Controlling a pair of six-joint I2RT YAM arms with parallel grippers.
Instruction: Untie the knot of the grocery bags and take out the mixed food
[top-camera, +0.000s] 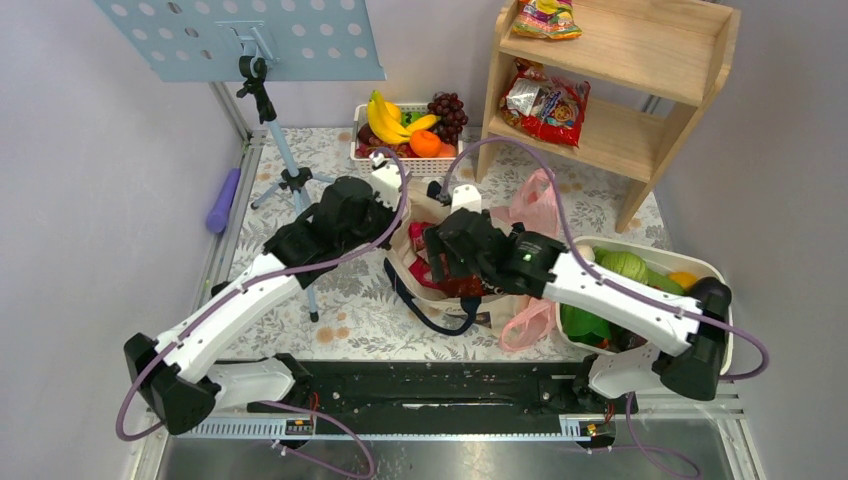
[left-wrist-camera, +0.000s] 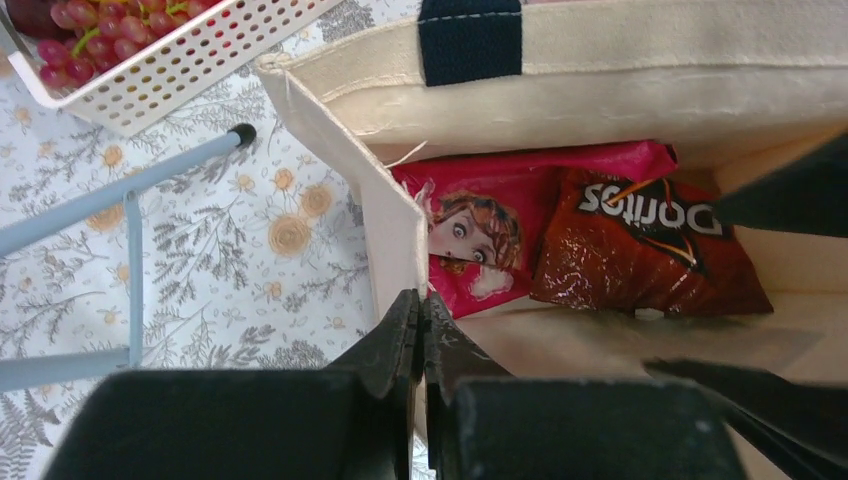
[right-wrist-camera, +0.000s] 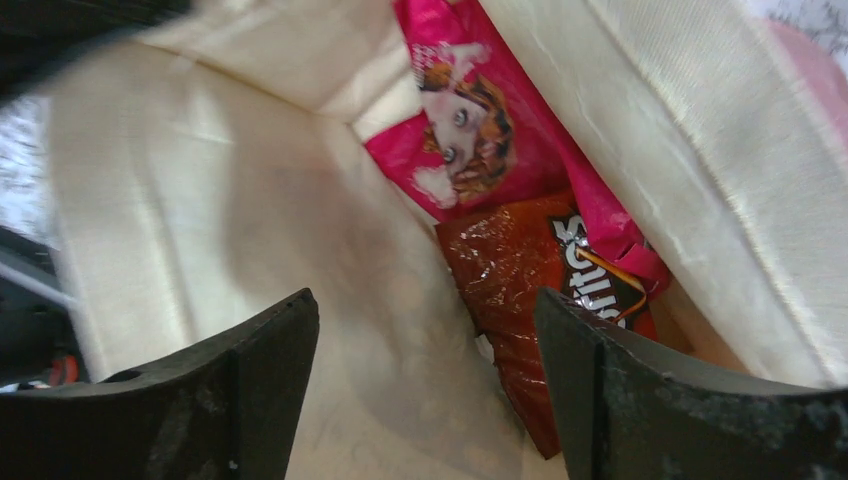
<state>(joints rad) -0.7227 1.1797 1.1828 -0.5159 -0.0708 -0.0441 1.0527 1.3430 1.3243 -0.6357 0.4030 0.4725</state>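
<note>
At lower centre of the left wrist view: left hand (left-wrist-camera: 418, 335) clenched on canvas tote (left-wrist-camera: 600, 80) wall | right hand (right-wrist-camera: 425, 300) released, inside tote | Doritos packet (right-wrist-camera: 520, 270), magenta packet (right-wrist-camera: 470, 130) at bottom | pink grocery bags (top-camera: 537, 205) beside tote | we should hold the wall taut and pinch one packet only

"Doritos" on dark red snack packet (left-wrist-camera: 650, 250), upside down

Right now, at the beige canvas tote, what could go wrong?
The left jaws pinch only the edge of the beige canvas tote; it could slip and sag shut. The open right jaws hang over the overlapping magenta snack packet and dark red Doritos packet, so they might grab both.
</note>
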